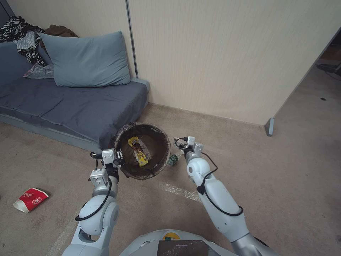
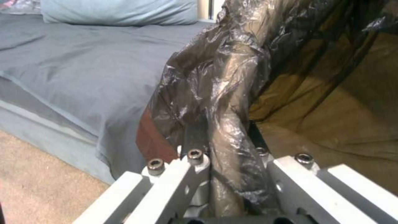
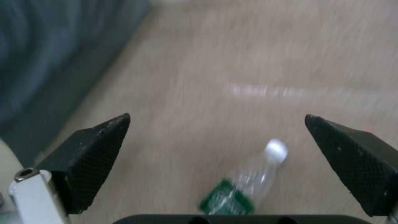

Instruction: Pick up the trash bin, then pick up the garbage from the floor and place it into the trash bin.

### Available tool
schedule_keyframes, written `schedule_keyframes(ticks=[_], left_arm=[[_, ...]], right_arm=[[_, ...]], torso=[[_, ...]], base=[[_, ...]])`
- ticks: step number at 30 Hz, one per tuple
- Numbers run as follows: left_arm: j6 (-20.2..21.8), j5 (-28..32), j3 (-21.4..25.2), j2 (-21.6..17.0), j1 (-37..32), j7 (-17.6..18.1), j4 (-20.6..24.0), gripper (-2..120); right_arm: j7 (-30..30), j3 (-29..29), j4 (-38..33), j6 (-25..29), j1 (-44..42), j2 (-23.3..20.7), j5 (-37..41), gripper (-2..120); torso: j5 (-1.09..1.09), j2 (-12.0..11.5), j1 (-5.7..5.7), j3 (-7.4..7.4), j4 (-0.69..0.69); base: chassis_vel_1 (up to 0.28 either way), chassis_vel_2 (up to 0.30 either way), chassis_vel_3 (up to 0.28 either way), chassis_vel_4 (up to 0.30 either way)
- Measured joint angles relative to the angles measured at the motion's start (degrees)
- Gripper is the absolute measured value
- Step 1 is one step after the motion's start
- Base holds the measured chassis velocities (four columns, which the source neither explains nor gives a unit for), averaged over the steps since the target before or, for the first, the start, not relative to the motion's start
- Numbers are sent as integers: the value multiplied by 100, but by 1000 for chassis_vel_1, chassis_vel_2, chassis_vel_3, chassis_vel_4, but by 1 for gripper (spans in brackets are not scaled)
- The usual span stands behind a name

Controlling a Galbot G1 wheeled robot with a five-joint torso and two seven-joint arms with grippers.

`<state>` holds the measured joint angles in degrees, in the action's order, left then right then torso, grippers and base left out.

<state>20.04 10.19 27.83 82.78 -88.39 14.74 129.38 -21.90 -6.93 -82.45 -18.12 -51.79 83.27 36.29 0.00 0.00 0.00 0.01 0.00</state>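
One bottle (image 3: 244,186), one cup (image 1: 30,200), one bin (image 1: 142,151)

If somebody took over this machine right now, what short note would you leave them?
Left tool: shut on the rim of the small round bag-lined trash bin, held off the floor.
Right tool: open, above the clear plastic bottle with green label on the carpet.
Done: bin picked up; yellow snack wrapper inside.
Left: bottle, and the red-and-white paper cup on the floor to the robot's left.

no readable text, red cup (image 1: 30,199) bears illegible white script
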Motion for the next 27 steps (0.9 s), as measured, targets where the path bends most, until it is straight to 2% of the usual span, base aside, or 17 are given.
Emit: schedule_keyframes(ticks=[3,7,17,27], left_arm=[[-11,-53,-23,42,-6,-3,-44,3],[-19,-77,-44,70,-15,-8,-46,3],[-42,-136,-5,104,-51,-10,-64,3],[-46,-205,-11,108,-58,-10,-94,3]], right_arm=[[22,126,541,36,196,122,-20,100],[61,139,903,95,331,194,-38,100],[559,21,2081,332,621,568,-182,100],[870,-104,2806,722,805,825,-401,100]], torso=[[0,0,0,0,1],[-1,0,0,-1,0],[0,0,0,-1,0],[0,0,0,-1,1]], base=[[0,0,0,0],[0,0,0,0],[0,0,0,0],[0,0,0,0]])
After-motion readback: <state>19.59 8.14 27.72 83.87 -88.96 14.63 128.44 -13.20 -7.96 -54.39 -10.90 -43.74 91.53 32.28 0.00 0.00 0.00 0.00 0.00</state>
